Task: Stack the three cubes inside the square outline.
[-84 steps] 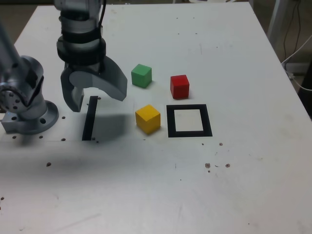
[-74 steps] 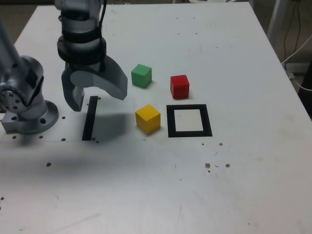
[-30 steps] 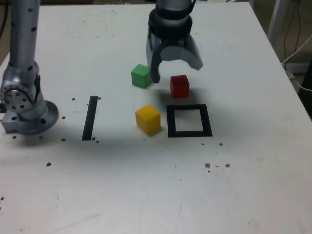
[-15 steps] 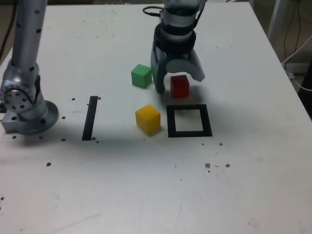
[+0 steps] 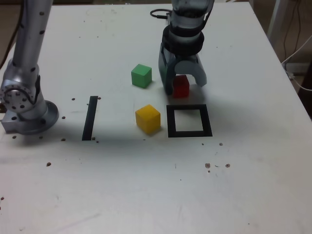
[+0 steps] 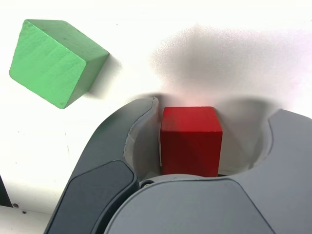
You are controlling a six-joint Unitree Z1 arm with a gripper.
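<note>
- Our gripper (image 5: 186, 87) straddles the red cube (image 6: 191, 141), jaws apart, not clamped.
- The cube sits between the fingers, nearer one.
- It looks light and rigid, perhaps slick; we should pinch opposite side faces, low and square.

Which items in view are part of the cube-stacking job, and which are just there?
Part of the job:
- red cube
- yellow cube
- green cube
- black square outline
- claw, around the red cube

Just there:
- straight black strip
- dark cable loop
- pale cable at the exterior view's right
</note>
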